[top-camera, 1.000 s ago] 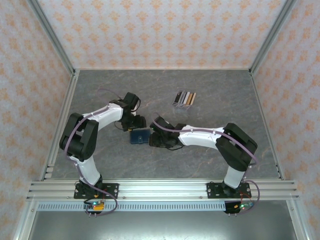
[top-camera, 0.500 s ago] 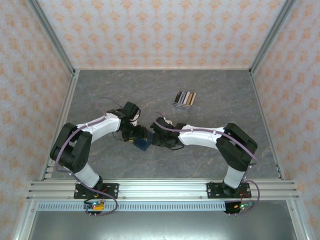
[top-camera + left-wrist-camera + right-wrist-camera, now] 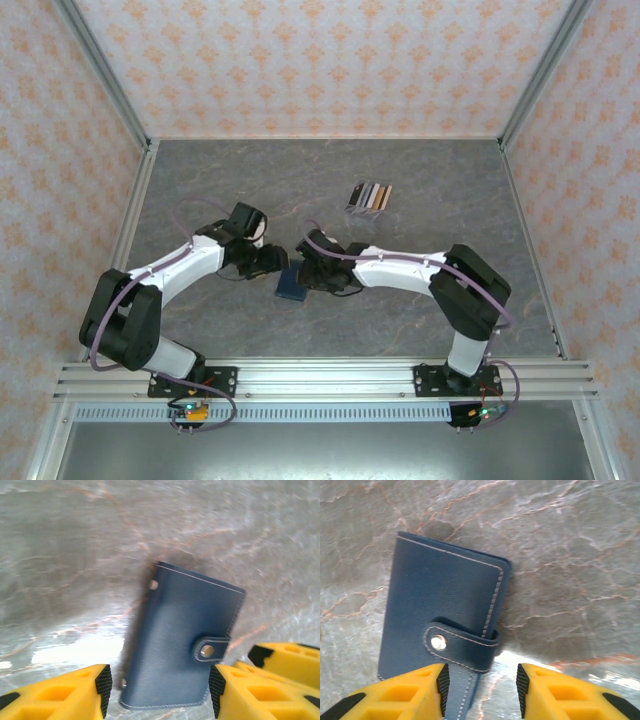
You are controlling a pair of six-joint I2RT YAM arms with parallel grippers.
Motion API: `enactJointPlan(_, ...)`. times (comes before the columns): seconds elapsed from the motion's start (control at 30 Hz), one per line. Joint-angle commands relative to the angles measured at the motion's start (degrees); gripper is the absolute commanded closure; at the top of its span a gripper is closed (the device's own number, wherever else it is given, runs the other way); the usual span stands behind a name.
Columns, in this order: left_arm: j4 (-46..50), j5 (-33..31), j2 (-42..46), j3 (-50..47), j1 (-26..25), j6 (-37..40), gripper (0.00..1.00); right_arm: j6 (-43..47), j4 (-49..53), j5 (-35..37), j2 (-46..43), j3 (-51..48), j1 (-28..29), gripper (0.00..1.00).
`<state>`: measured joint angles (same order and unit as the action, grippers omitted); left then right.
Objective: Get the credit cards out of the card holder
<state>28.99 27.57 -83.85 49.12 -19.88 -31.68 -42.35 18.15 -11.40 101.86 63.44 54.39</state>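
Though strapped, card holder [image 3: 437, 592]; cards [image 3: 369, 197] apart

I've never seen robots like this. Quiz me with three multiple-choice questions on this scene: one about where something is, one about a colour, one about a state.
1. Where does the card holder lie?
A. against the back wall
B. on the table, between the left gripper and the right gripper
C. on the near rail

2. What colour is it?
A. red
B. green
C. navy blue

3. How is its snap tab?
A. fastened, holder shut
B. undone, holder spread open
C. torn off

Answers: B, the top view shows it flat between the two arm tips; C, both wrist views show a navy cover; A, the tab wraps over the cover's edge, stud pressed down.
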Motion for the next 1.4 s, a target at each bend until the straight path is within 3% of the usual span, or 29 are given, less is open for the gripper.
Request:
enactJointPlan(0.0,-0.5,-1.3,0.5,-1.8,0.5,-1.6,0.43,0.9,-0.9,-3.0,2.2,1.2,0.3,0.54)
enactJointPlan(0.2,-2.2,-0.6,-1.5,-2.8,0.6,-2.4,0.44,2.4,3.5,-1.8,4.9,3.1,0.3,0.52)
enactJointPlan(0.37,-3.5,0.9,-2.6,-3.0,0.7,-3.0,0.44,4.3,12.2,4.7,5.9,5.5,0.3,0.52)
enactJointPlan(0.57,-7.6,7.1,-3.9,-3.9,0.6,-4.3,0.43,6.0,15.5,9.5,3.4,3.8,0.1,0.52)
enactJointPlan(0.8,-12.3,11.7,-3.6,-5.7,0.5,-6.5,0.44,6.6,6.4,-1.0,-4.1,2.0,-1.2,0.52)
enactJointPlan(1.37,-14.4,13.0,-7.2,-6.1,-0.4,-6.7,0.48,5.2,9.5,2.1,3.2,4.9,-3.5,0.65)
